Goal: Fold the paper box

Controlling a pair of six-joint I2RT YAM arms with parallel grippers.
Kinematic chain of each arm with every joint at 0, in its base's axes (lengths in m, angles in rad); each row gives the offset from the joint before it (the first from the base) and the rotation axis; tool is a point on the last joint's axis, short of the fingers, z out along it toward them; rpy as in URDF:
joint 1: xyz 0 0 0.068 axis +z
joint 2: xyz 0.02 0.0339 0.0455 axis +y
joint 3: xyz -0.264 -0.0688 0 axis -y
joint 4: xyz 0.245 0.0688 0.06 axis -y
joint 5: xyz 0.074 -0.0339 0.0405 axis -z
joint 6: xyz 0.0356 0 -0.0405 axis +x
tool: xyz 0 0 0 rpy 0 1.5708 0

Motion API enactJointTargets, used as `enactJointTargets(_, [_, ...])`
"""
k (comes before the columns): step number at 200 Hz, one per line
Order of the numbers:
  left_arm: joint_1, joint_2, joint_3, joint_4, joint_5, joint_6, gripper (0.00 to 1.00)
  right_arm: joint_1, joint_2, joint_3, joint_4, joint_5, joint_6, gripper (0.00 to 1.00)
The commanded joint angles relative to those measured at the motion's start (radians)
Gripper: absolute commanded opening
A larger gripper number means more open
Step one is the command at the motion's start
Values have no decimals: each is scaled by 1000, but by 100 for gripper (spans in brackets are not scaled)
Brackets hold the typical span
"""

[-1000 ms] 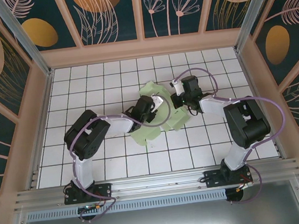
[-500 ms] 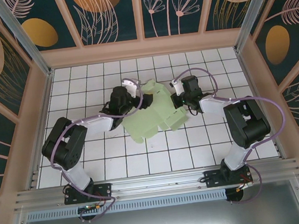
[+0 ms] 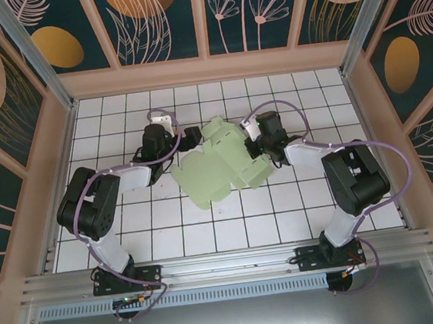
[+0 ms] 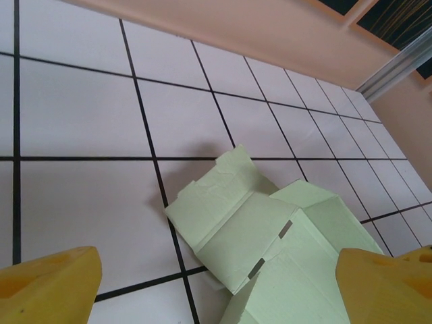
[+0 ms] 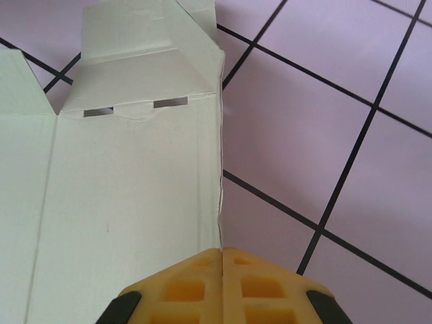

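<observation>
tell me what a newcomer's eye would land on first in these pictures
The pale mint-green paper box stands out first, a partly unfolded card sheet with flaps lying in the middle of the white tiled table. The right gripper is shut on its right edge, while the left gripper stands open just off its left side. Dark teal wall panels with peach flowers ring the table.

Left end effector (image 4: 216,280) gapes beside the paper box (image 4: 283,229).

Paper box (image 3: 217,168): thin matt card (flaps creased). Tiled table (image 3: 130,225): smooth surf., matt.
</observation>
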Motion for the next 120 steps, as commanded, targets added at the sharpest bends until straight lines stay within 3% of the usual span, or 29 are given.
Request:
enactJointTargets(1, [14, 18, 30, -13, 23, -43, 89, 38, -6, 33, -7, 110, -95, 0])
enactJointTargets(90, [37, 20, 17, -23, 26, -56, 92, 156, 8, -26, 143, 454, -326, 0])
enactJointTargets(120, [36, 22, 13, -18, 32, -58, 92, 173, 20, -39, 180, 517, -381, 0])
